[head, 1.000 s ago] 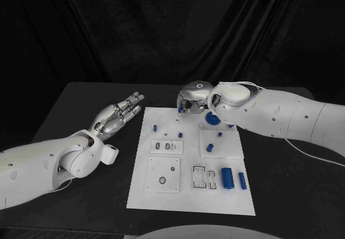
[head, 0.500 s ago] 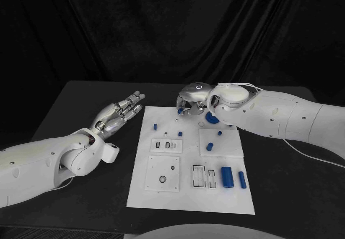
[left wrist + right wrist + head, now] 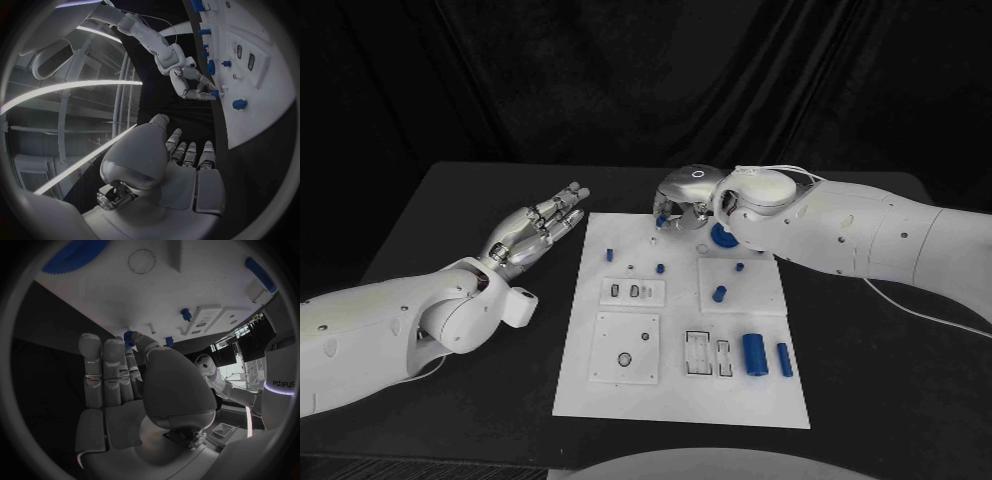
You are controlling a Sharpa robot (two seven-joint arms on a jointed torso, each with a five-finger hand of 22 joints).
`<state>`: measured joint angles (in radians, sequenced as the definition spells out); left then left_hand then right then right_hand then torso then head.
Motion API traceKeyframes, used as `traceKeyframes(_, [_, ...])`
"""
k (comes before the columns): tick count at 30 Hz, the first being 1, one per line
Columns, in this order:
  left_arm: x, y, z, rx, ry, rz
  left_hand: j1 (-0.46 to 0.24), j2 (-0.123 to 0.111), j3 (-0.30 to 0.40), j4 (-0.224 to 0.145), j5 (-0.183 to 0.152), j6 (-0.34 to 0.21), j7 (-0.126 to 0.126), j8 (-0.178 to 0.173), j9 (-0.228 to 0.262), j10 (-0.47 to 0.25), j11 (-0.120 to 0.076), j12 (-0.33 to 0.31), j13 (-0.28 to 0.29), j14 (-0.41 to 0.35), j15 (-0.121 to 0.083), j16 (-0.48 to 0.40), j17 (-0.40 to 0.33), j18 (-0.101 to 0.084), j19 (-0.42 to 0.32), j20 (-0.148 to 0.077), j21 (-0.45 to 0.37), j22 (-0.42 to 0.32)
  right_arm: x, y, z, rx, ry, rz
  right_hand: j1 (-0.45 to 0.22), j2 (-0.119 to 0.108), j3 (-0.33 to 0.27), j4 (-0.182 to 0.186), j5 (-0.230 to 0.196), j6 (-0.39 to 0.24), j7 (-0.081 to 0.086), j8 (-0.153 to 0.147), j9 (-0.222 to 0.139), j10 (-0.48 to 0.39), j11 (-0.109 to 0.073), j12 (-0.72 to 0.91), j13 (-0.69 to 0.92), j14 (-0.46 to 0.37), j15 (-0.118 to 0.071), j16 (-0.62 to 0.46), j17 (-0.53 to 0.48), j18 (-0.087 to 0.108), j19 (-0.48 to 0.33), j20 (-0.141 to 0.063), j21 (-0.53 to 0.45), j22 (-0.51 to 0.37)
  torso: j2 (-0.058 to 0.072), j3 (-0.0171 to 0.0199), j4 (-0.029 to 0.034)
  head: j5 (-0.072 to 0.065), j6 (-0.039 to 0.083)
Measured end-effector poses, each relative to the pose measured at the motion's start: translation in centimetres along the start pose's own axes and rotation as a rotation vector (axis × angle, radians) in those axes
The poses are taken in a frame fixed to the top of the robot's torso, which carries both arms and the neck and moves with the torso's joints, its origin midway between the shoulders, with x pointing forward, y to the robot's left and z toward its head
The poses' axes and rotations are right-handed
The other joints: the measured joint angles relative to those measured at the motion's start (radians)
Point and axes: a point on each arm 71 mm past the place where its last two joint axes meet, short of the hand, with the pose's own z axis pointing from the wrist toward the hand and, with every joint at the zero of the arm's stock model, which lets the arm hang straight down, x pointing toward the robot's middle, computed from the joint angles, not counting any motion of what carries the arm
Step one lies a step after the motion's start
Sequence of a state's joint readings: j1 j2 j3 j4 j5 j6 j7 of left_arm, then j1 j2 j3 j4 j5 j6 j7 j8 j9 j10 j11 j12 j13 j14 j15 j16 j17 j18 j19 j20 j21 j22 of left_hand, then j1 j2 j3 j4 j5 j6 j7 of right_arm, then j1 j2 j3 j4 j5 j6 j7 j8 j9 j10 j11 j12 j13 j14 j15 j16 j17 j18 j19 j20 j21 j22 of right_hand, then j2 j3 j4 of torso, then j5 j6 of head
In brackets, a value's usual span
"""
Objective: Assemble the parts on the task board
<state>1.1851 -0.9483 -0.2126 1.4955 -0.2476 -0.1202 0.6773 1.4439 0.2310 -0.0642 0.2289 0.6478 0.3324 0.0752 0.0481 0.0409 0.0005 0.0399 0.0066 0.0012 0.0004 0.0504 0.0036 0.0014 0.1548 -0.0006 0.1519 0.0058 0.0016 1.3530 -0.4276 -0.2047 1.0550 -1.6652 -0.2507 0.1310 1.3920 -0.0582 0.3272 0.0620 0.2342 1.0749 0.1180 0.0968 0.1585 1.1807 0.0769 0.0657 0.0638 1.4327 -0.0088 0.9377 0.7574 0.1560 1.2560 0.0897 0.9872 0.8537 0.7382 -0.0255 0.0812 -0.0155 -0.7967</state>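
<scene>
Two hands frame the white task board [image 3: 682, 330], which we take as our landmark on the black table [image 3: 459, 200]. From the head view we see the left hand [image 3: 538, 228] just off the board's left edge near its far corner, palm facing sideways, fingers straight and lying side by side, holding nothing. The right hand [image 3: 684, 203] sits over the board's far edge, its fingers curled down around a small blue peg [image 3: 659, 220] at the fingertips.

The right wrist view gives us what the head view hides: the thumb and a fingertip meeting on that blue peg [image 3: 128, 336], just above the board surface, with a blue gear [image 3: 78, 255] lying flat on the board beyond. The left wrist view shows us the left palm [image 3: 187, 170] bare and flat, and, across the board, the right hand [image 3: 197, 87] bent down at the far edge.

Only the head view lays out the rest for us: a large blue cylinder [image 3: 754, 354] and a slimmer blue cylinder [image 3: 785, 359] side by side near the board's right edge, a short blue pin [image 3: 720, 294] mid-board, and a blue peg [image 3: 609, 254] standing near the left edge
</scene>
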Motion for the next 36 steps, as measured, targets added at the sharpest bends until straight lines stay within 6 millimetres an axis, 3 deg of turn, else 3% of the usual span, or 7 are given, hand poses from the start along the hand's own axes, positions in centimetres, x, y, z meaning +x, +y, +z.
traceKeyframes(6, [0.0,0.0,0.0,0.000,0.003,-0.002,0.000,0.000,0.007,-0.001,0.000,0.004,0.004,0.000,0.000,0.000,0.000,0.000,0.000,0.000,0.000,0.000,0.000,0.000,0.000,0.000,0.000,0.000,0.2,0.2,0.1,0.006,0.003,0.002,0.000,0.000,0.007,-0.001,0.000,-0.008,0.000,-0.006,0.001,-0.010,0.003,0.000,0.000,-0.011,0.004,-0.006,-0.004,0.000,-0.006,0.006,-0.007,0.000,0.000,0.0000,-0.0004,0.000,-0.001])
traceKeyframes(10, [0.0,0.0,0.0,0.000,0.005,-0.004,0.000,0.000,0.009,-0.003,0.000,0.004,0.004,0.000,0.000,0.001,0.002,0.000,0.000,0.000,0.000,0.000,0.000,0.000,0.001,0.006,0.000,0.000,0.3,0.1,0.2,0.011,0.007,0.002,-0.005,-0.005,0.009,0.000,0.000,-0.033,0.000,-0.021,0.051,-0.040,0.012,0.000,0.000,-0.026,0.010,-0.019,-0.018,0.000,-0.022,0.014,-0.017,-0.006,0.000,0.0000,-0.0006,-0.001,-0.003])
traceKeyframes(19, [0.1,0.0,0.0,0.000,0.009,-0.007,0.000,0.000,0.017,-0.005,0.000,0.014,0.014,0.004,0.002,-0.001,0.007,0.000,0.000,0.000,0.007,0.000,0.000,0.000,0.000,0.007,0.000,0.000,0.5,0.0,0.1,0.018,0.025,0.004,-0.023,-0.023,0.015,0.002,-0.032,-0.122,-0.013,-0.032,0.030,-0.101,0.018,0.000,0.000,-0.054,0.007,-0.046,-0.055,0.000,-0.048,0.012,-0.041,-0.017,0.000,-0.0001,0.0003,-0.004,-0.005])
traceKeyframes(23, [0.0,0.0,0.0,0.000,0.010,-0.007,0.000,0.000,0.017,-0.005,0.000,0.018,0.011,0.004,0.003,-0.001,0.007,0.000,0.000,0.000,0.007,0.000,0.000,0.000,0.000,0.007,0.000,0.000,0.5,0.0,0.1,0.018,0.027,0.004,-0.028,-0.027,0.004,0.003,-0.050,-0.252,-0.027,-0.032,-0.007,-0.178,0.026,0.000,0.000,-0.057,0.003,-0.057,-0.070,0.000,-0.053,0.008,-0.051,-0.017,0.000,-0.0005,0.0004,-0.005,-0.006])
traceKeyframes(28, [0.0,0.0,0.0,0.000,0.010,-0.007,0.000,0.000,0.019,-0.008,0.000,0.022,0.014,0.004,0.003,-0.001,0.007,0.000,0.001,0.000,0.007,0.000,0.000,0.000,0.000,0.007,0.000,0.000,0.5,-0.2,0.0,0.020,0.023,0.003,-0.031,-0.024,-0.056,-0.008,-0.074,-0.586,-0.077,-0.049,-0.093,-0.350,0.035,0.000,-0.001,-0.089,0.002,-0.109,-0.124,0.000,-0.087,0.010,-0.112,-0.048,0.000,-0.0007,0.0000,-0.004,-0.006])
traceKeyframes(31, [-0.1,0.0,0.0,-0.001,0.009,-0.007,0.000,0.000,0.019,-0.008,0.000,0.022,0.014,0.004,0.003,-0.001,0.007,0.000,0.001,0.000,0.007,0.000,0.000,0.000,0.000,0.007,0.000,0.000,0.5,-0.6,-0.4,0.026,0.014,0.003,-0.036,-0.019,-0.073,-0.006,-0.085,-0.604,-0.082,-0.049,-0.101,-0.382,0.036,0.000,-0.002,-0.100,0.004,-0.124,-0.145,0.000,-0.096,0.012,-0.136,-0.063,0.000,-0.0008,-0.0006,-0.003,-0.004])
traceKeyframes(36, [-0.3,0.0,-0.3,-0.003,0.003,-0.004,0.000,0.000,0.019,-0.008,0.000,0.022,0.014,0.004,0.003,-0.001,0.014,0.000,0.000,0.000,0.007,0.000,0.000,0.000,0.000,0.007,0.000,-0.001,-0.3,-1.5,-2.0,0.025,-0.033,0.002,-0.026,-0.002,-0.096,-0.009,-0.081,-0.493,-0.038,-0.032,-0.096,-0.301,0.033,0.036,0.006,-0.100,0.004,-0.124,-0.142,0.000,-0.097,0.011,-0.143,-0.053,0.000,-0.0007,-0.0012,0.001,0.002])
